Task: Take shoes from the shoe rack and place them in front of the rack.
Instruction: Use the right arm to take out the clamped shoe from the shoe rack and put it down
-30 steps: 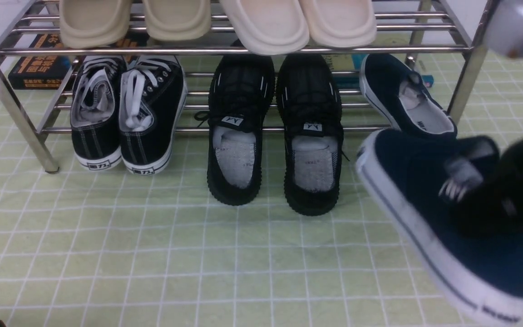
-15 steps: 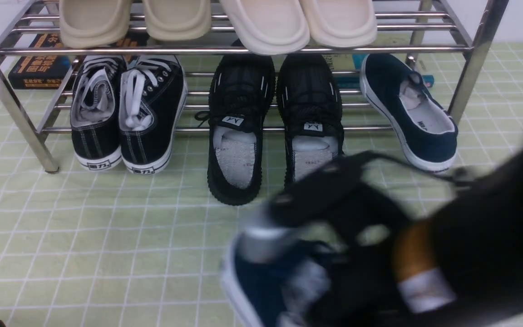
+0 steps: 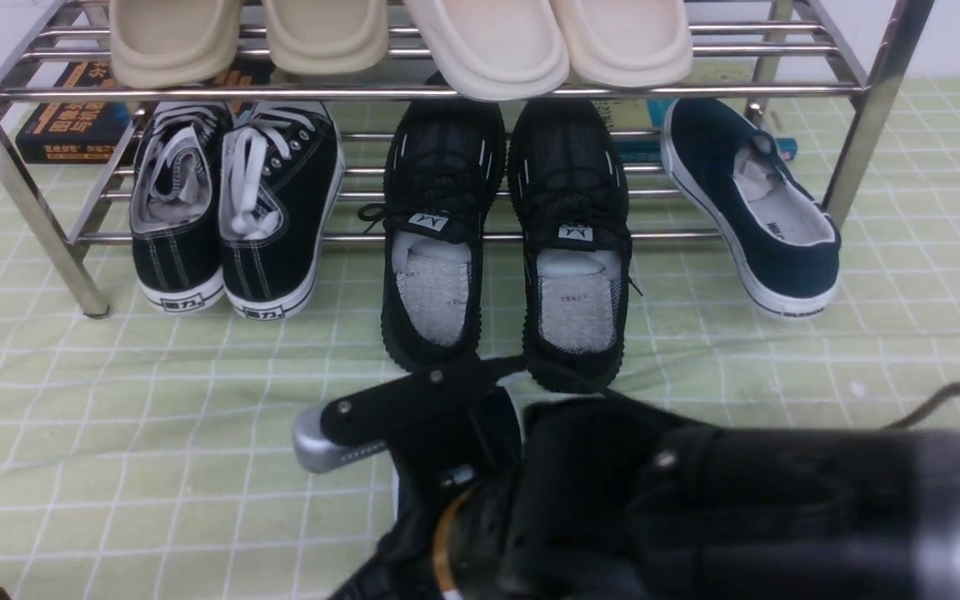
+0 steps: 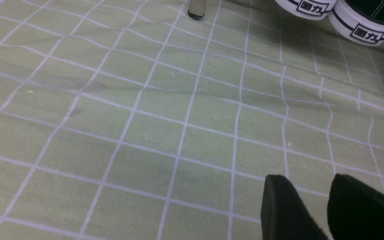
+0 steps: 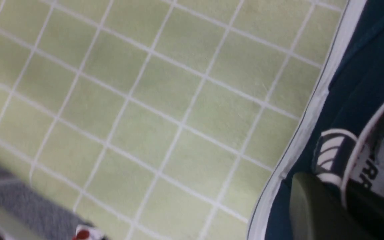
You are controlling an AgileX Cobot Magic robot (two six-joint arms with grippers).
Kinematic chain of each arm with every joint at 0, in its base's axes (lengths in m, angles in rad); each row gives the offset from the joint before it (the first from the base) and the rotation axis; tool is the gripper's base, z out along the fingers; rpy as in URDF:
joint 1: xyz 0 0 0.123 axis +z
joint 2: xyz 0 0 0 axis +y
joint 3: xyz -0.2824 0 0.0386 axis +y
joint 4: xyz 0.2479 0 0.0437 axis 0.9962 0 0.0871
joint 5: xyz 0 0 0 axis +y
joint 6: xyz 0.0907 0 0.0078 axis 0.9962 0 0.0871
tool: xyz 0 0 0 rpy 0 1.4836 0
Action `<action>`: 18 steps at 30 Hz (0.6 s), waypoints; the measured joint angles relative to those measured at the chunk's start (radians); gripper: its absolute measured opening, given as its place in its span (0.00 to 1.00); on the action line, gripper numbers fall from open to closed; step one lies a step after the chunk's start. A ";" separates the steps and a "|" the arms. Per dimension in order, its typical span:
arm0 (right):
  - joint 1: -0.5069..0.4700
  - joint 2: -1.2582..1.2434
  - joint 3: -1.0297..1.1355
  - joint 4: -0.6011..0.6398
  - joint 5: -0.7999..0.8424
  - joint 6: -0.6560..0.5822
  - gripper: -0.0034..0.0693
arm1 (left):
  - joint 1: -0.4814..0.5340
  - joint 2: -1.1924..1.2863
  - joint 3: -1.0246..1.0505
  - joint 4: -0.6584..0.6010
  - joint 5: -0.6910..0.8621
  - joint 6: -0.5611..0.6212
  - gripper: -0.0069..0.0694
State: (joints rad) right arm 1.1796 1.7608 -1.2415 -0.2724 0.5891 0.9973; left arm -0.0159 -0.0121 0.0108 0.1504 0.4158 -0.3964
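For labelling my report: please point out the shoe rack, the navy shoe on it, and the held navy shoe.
shoe rack (image 3: 859, 150): front view, right front leg.
navy shoe on rack (image 3: 767, 212): front view, insole.
held navy shoe (image 5: 362, 90): right wrist view, side canvas.

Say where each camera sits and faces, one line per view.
Front: between the arms, facing the rack; the right arm fills the bottom.
Left wrist: behind the left hand, looking down at the cloth; the hand is open.
Right wrist: behind the right hand, looking down; it grips the navy shoe.
Shared: front and left wrist both show the sneakers.
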 joint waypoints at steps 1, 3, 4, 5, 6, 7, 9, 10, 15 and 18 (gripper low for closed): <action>0.000 0.003 0.000 0.000 -0.003 0.007 0.10 | 0.000 0.000 0.000 0.000 0.000 0.000 0.40; 0.002 0.029 -0.001 -0.036 -0.026 0.061 0.10 | 0.000 0.000 0.000 0.000 0.000 0.000 0.40; 0.009 0.050 -0.001 -0.051 -0.044 0.093 0.10 | 0.000 0.000 0.000 0.000 0.000 0.000 0.40; 0.010 0.059 -0.001 -0.057 -0.051 0.099 0.10 | 0.000 0.000 0.000 0.000 0.000 0.000 0.40; 0.010 0.063 -0.001 -0.058 -0.053 0.099 0.10 | 0.000 0.000 0.000 0.000 0.000 0.000 0.40; 0.012 0.070 -0.001 -0.060 -0.060 0.108 0.11 | 0.000 0.000 0.000 0.000 0.000 0.000 0.40; 0.016 0.071 -0.001 -0.058 -0.060 0.108 0.11 | 0.000 0.000 0.000 0.000 0.000 0.000 0.40; 0.023 0.069 -0.001 -0.051 -0.053 0.098 0.11 | 0.000 0.000 0.000 0.000 0.000 0.000 0.40; 0.071 0.002 -0.024 0.021 0.074 -0.010 0.11 | 0.000 0.000 0.000 0.000 0.000 0.000 0.40; 0.101 -0.071 -0.068 0.085 0.184 -0.062 0.11 | 0.000 0.000 0.000 0.000 0.000 0.000 0.40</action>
State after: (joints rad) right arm 1.2802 1.6902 -1.3094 -0.1876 0.7733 0.9356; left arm -0.0159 -0.0121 0.0108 0.1504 0.4158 -0.3964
